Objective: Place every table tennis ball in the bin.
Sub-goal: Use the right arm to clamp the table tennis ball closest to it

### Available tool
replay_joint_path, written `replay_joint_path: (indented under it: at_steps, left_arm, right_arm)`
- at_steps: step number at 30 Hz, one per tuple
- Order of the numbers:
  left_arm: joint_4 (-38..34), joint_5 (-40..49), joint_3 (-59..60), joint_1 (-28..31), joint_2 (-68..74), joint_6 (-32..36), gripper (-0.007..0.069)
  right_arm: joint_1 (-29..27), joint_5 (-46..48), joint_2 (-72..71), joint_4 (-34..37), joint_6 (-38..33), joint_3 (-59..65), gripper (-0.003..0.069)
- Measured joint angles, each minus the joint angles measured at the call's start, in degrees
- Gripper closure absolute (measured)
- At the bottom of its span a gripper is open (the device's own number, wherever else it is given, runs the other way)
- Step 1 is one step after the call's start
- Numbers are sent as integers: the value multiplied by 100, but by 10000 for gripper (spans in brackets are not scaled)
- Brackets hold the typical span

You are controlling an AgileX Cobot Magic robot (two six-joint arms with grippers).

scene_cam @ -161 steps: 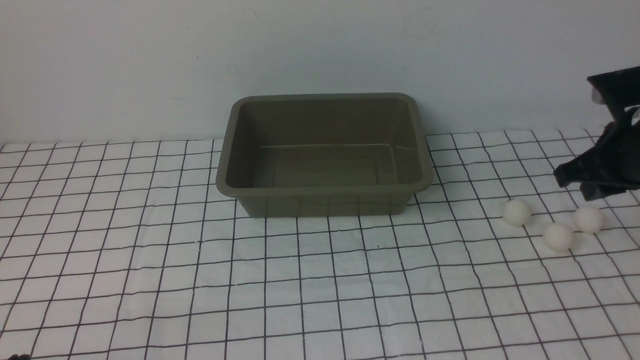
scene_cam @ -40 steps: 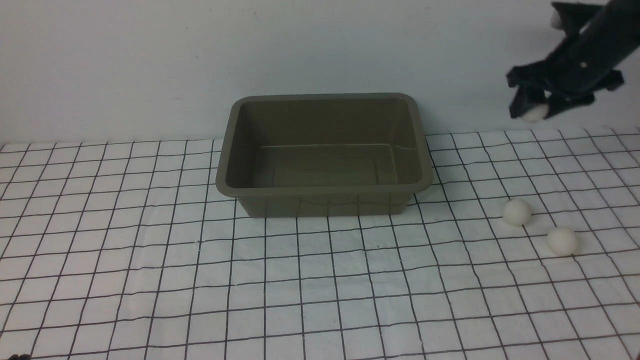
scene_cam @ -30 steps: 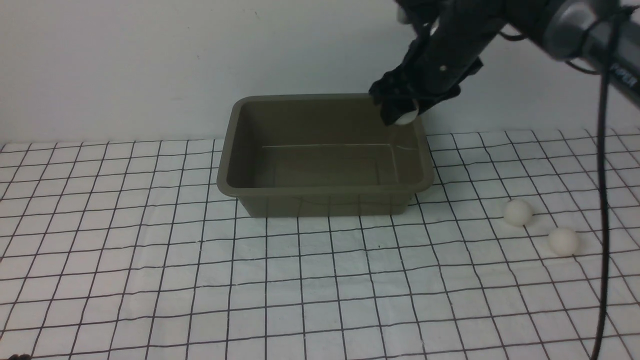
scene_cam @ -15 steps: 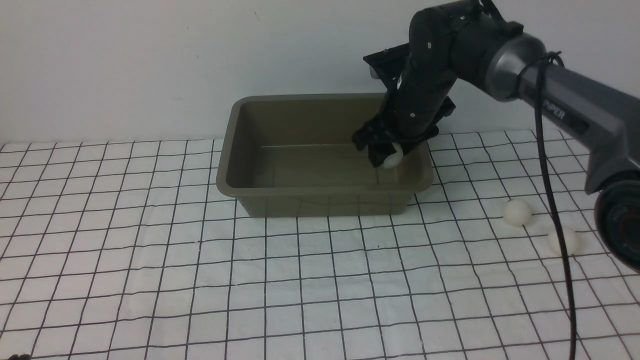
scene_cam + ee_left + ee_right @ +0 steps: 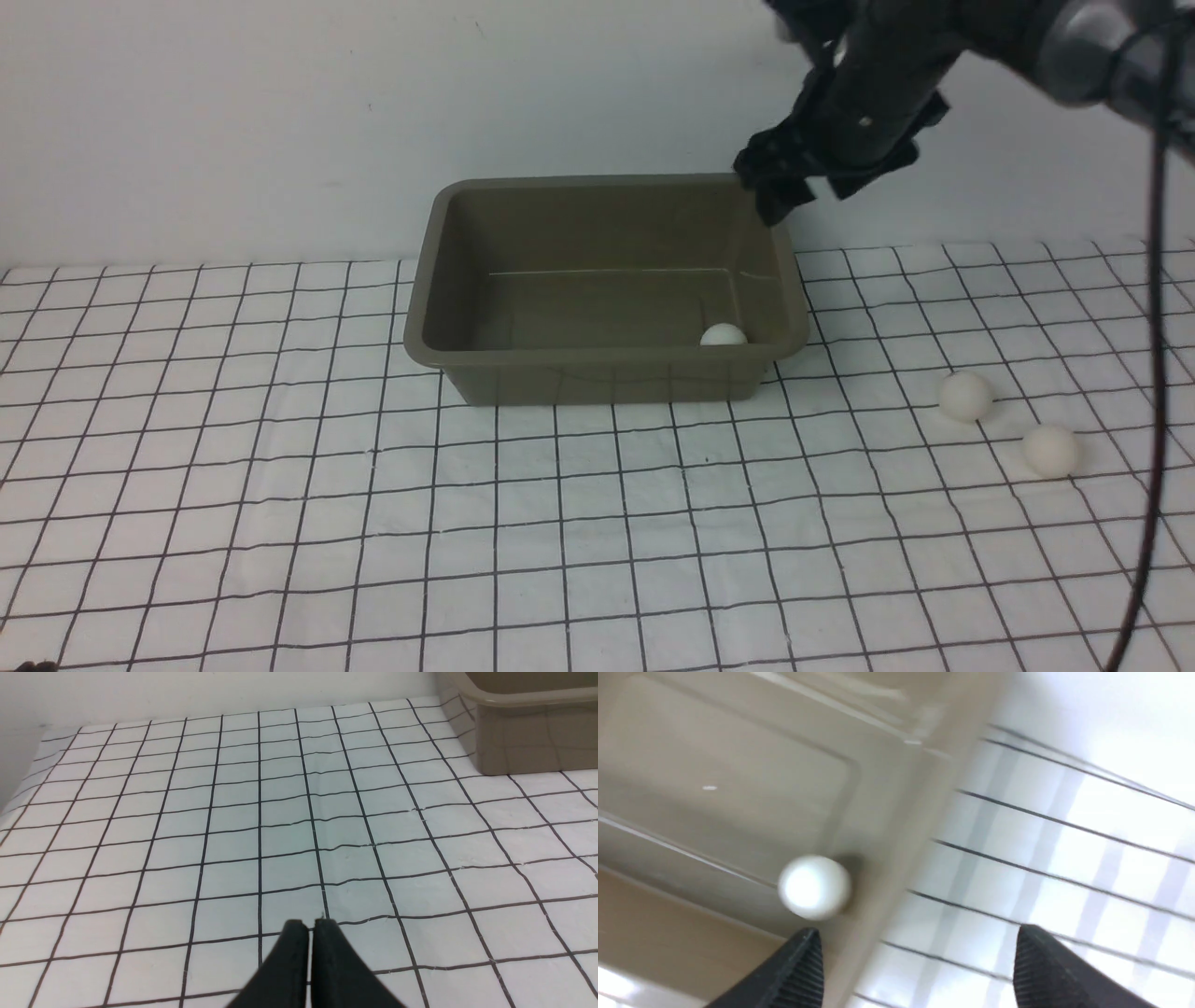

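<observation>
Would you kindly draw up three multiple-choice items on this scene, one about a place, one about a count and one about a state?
1. Where inside the bin does the ball lie?
A. by its near right corner
B. by its far left corner
C. in the middle of the floor

2. How many table tennis balls lie on the checked cloth outside the bin?
A. one
B. two
C. none

3. How is the right end effector?
A. shut on a ball
B. shut on the bin's rim
C. open and empty

Answers:
1 A: the front view shows it against the near wall at the right end.
2 B: two sit on the cloth to the right of the bin.
3 C: the right wrist view shows its fingers wide apart with nothing between them.
</observation>
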Motion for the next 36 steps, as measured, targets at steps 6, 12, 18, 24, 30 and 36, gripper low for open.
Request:
replay_joint_path:
  at_steps: [6, 12, 18, 24, 30, 36]
  left_arm:
    - [0, 0, 0, 0, 0, 0, 629]
    - [0, 0, -5, 0, 0, 0, 629]
    - [0, 0, -5, 0, 0, 0, 629]
    - [0, 0, -5, 0, 0, 0, 629]
    - [0, 0, -5, 0, 0, 0, 629]
    - [0, 0, -5, 0, 0, 0, 629]
  right_arm:
    - [-812, 6, -1156, -86, -12, 1427, 162]
    - [-1041, -6, -1394, -86, -99, 2549, 162]
    - [-1041, -505, -1394, -53, -122, 3172, 162]
    - [-1041, -939, -1266, -53, -121, 3322, 162]
    - [-1041, -1165, -757, -222, -128, 3333, 162]
    - [-1041, -1348, -323, -587, 72, 3339, 162]
